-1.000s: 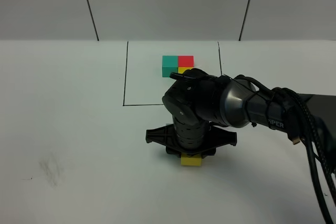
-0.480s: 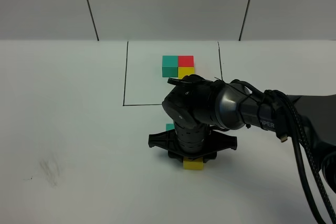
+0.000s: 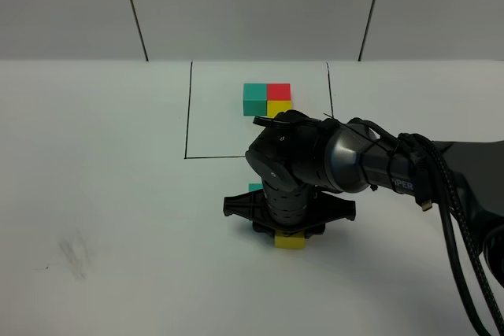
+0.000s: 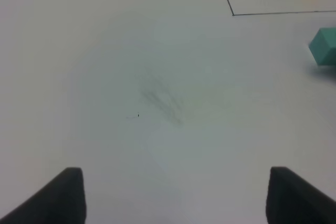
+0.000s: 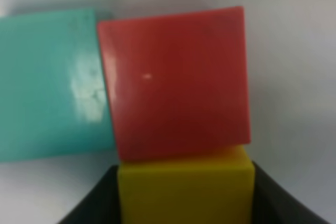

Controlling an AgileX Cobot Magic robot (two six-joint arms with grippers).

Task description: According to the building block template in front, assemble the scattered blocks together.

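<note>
Exterior high: right gripper (image 3: 289, 234) points down, closed on the yellow cube (image 3: 290, 241), well clear of the table's (image 3: 102, 194) edges. Teal cube (image 3: 255, 187) peeks out behind the arm. The template (image 3: 266, 99) sits inside the black-lined rectangle (image 3: 189, 112), apart from the gripper.

Left wrist: left gripper (image 4: 173, 195) spread wide, empty, over bare table; teal cube (image 4: 324, 46) at frame edge.

Right wrist: red cube (image 5: 176, 82) touches teal cube (image 5: 52, 85), tilted slightly; yellow cube (image 5: 185, 184) between the fingers (image 5: 94, 200), against red's edge.
</note>
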